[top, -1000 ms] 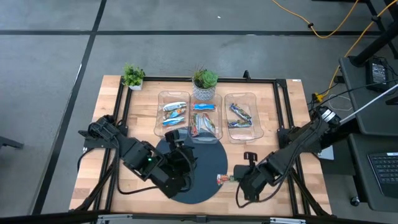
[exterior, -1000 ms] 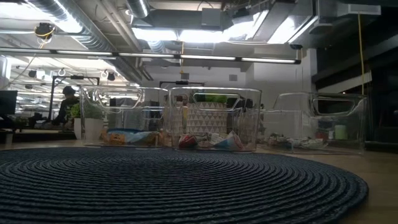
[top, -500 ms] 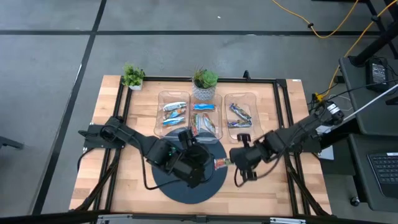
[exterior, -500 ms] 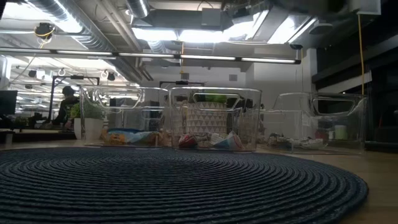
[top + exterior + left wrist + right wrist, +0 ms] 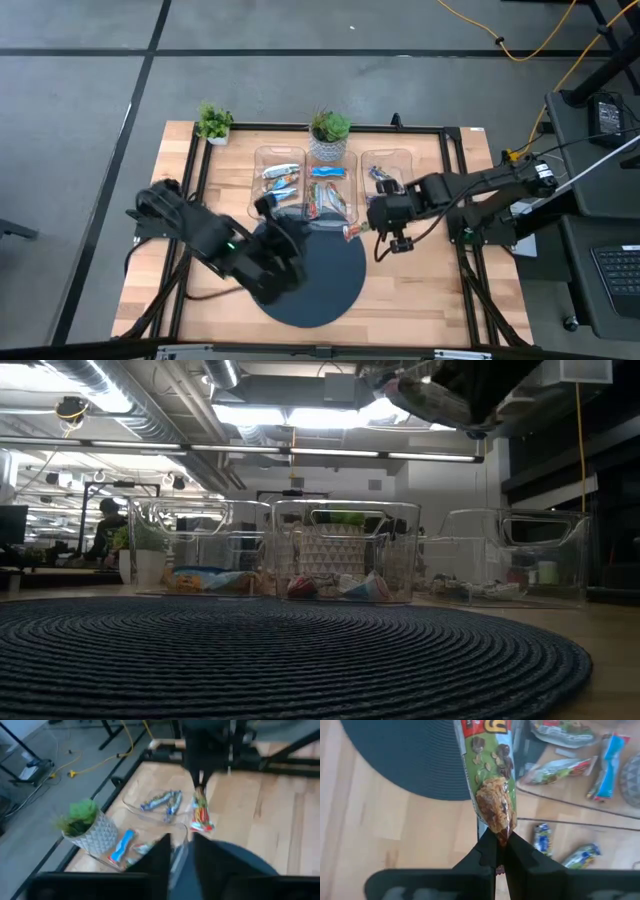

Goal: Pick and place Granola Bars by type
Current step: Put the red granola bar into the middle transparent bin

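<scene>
Sorting looks nearly done: the three clear bins (image 5: 333, 216) already hold bars by type, and the round mat (image 5: 320, 285) is bare. My right gripper (image 5: 358, 231) is clamped on the last granola bar (image 5: 490, 785), hanging by the middle bin's near edge. Its wrapper is shiny, green and red with pictured oat clusters. My left gripper (image 5: 266, 207) is moving over the mat, partly open; I cannot tell whether it is closing.

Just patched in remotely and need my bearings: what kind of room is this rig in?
Likely a lab or workshop in an open office: exposed ceiling ducts, a bare concrete floor with a loose yellow cable, and a desk with a keyboard beside the table.
</scene>
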